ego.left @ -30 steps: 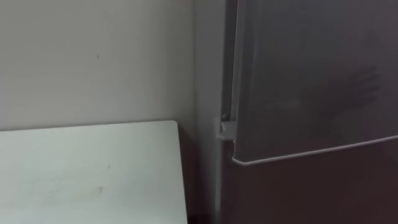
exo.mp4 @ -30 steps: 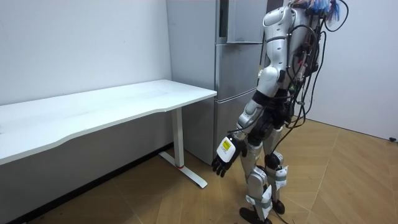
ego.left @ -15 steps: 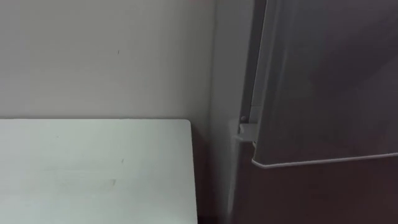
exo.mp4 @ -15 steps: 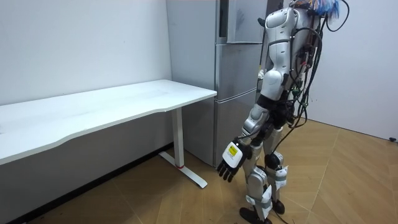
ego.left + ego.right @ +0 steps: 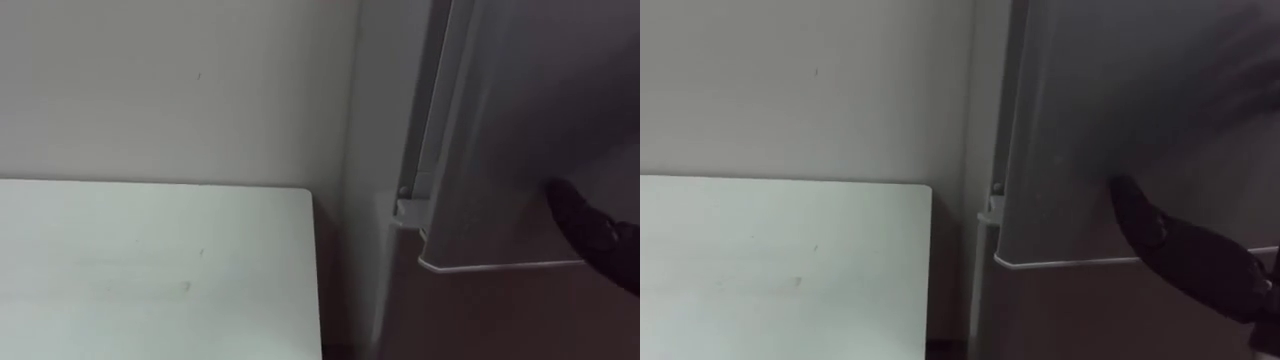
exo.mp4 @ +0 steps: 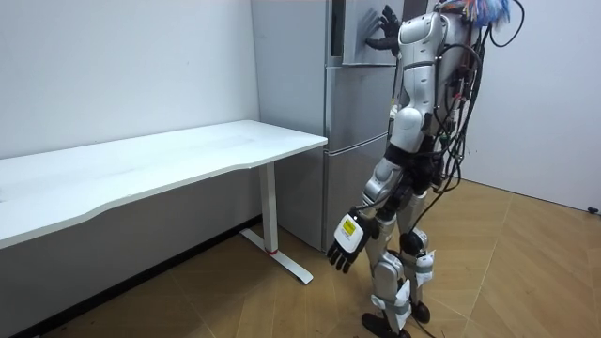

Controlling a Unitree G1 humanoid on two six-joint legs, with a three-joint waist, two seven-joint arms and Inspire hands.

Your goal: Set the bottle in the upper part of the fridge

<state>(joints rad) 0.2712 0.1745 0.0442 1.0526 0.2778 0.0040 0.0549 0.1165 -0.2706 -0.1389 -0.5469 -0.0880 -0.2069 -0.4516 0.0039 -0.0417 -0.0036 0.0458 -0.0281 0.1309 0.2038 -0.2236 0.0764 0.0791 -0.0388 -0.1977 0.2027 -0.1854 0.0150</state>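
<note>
Upper fridge door (image 5: 520, 120): R hand (image 6: 380, 28) flat on it, fingers spread, gripping nothing. L hand (image 6: 346, 242) hanging well below door, fingers loose. White table (image 5: 150, 270) left of door.

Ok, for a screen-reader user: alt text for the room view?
The robot stands at the grey fridge, right robot hand raised flat on its upper door, left robot hand hanging open. A white table stands on the room view's left.

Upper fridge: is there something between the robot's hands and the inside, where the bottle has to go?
Yes: the upper door of the fridge is only partly open. The right hand lies on the door's front, fingers spread. The left hand hangs open and empty beside the leg.
</note>
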